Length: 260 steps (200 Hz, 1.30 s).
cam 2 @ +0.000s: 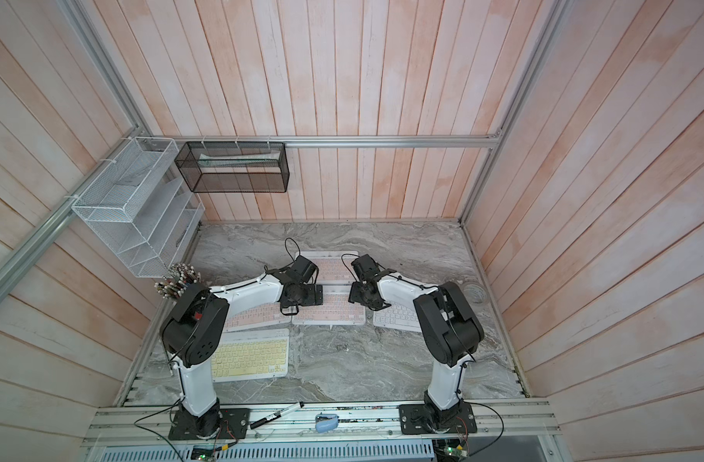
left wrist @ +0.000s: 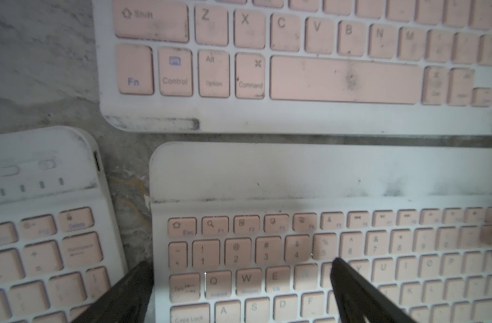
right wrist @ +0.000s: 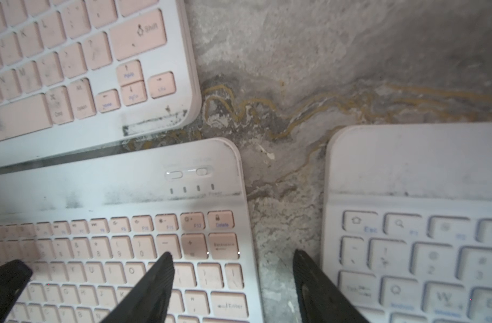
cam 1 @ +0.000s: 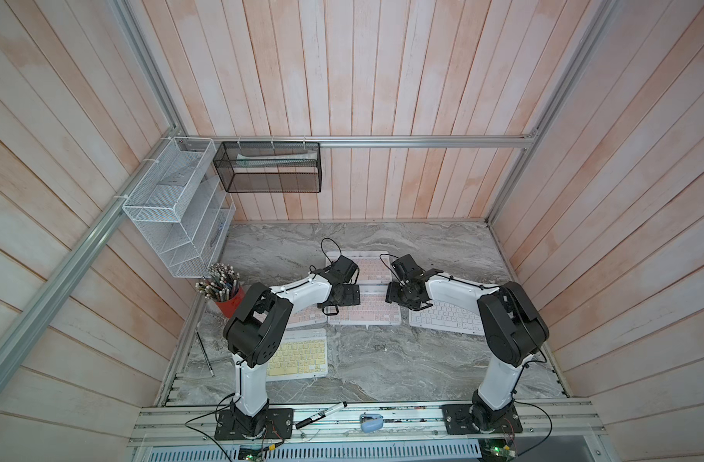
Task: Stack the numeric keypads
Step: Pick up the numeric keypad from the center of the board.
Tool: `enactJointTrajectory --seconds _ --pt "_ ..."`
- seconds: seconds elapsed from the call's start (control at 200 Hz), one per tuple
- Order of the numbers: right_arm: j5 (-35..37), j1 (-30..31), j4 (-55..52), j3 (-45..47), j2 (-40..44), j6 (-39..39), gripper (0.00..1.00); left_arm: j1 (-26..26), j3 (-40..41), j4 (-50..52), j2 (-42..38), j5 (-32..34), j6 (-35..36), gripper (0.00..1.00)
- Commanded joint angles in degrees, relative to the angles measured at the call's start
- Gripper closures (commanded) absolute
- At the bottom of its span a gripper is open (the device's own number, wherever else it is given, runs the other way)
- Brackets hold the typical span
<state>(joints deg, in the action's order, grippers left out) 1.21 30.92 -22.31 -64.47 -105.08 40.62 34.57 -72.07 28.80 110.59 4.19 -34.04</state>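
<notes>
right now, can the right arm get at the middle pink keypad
Probably yes: the right gripper hangs open over the end of the middle pink keypad, one finger above its keys, the other above marble tabletop beside the white keypad.

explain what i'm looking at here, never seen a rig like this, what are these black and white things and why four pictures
They are two robot arms, the left arm and the right arm, bolted at the near edge of a marble table. Two pictures look down from two overhead cameras. The two close-ups come from a camera on each wrist.

Five slim keypads show on the table: a far pink keypad, a middle pink keypad, a third pink keypad partly under the left arm, a white keypad and a yellow keypad.

The left fingers are spread over one end of the middle pink keypad, the right fingers over its other end. Nothing is held.
</notes>
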Motion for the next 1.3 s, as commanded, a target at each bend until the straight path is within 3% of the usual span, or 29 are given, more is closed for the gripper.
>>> enactJointTrajectory --seconds 0.0,0.525,0.92,1.295 --pt "-2.0 -0.2 -0.1 -0.5 -2.1 -0.5 0.31 0.2 1.7 -1.2 0.1 -2.2 0.5 0.00" --pt "-8.2 -0.2 3.5 1.5 -1.2 -1.0 0.33 0.2 5.6 -4.9 -1.9 -6.6 0.6 0.00" --pt "-37.9 -9.6 39.0 20.6 6.8 8.1 0.39 -0.1 9.4 -11.2 -4.1 -14.3 0.4 0.00" --pt "-44.9 -10.7 46.7 22.3 7.2 10.2 0.42 -0.9 11.9 -16.2 -6.1 -20.5 -0.2 0.02"
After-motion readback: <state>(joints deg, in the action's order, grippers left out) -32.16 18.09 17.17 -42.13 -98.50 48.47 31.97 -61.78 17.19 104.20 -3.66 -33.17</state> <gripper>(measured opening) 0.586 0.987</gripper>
